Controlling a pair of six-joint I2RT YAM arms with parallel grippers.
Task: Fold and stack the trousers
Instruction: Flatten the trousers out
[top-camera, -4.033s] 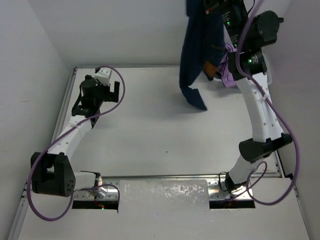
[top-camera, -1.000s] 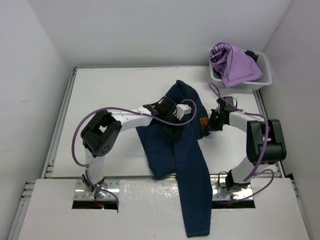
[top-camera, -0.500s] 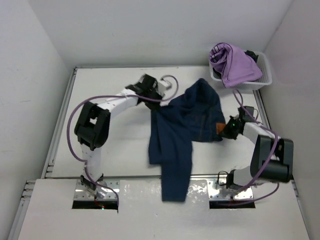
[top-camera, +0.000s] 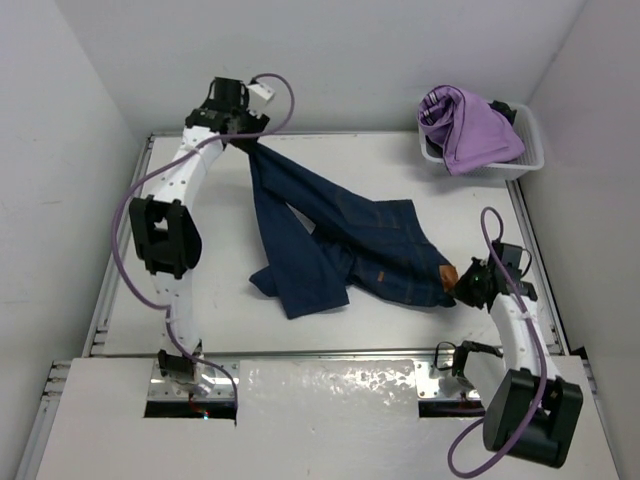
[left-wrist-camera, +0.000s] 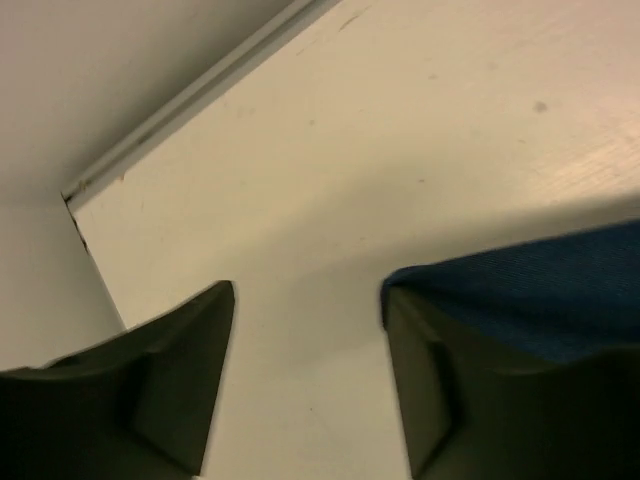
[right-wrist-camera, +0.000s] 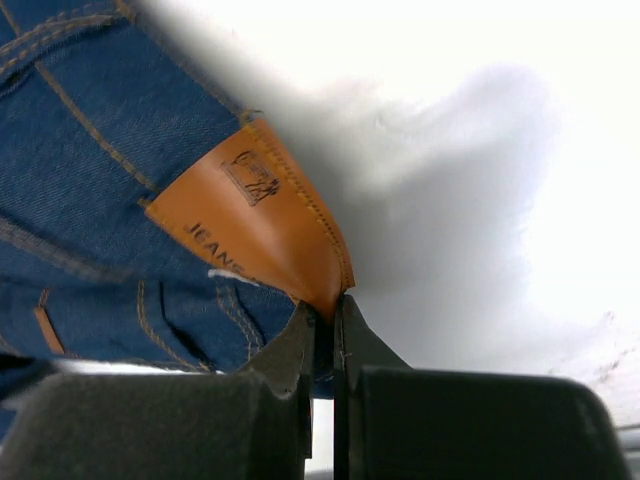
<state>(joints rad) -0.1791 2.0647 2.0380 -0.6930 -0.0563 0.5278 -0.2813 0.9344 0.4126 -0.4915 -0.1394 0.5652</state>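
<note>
The left arm reaches to the table's (top-camera: 200, 290) far left corner, its left gripper (top-camera: 241, 131) spread, denim lying against one finger (left-wrist-camera: 430, 400) only. The right arm bends low, and its right gripper (top-camera: 463, 287) pinches the trousers (top-camera: 340, 240) at the tan patch (right-wrist-camera: 250, 225). The trousers stretch diagonally between them, one leg partly hidden under the other.

Lilac garment (top-camera: 466, 125) heaped in white basket (top-camera: 520, 166), far-right corner.
</note>
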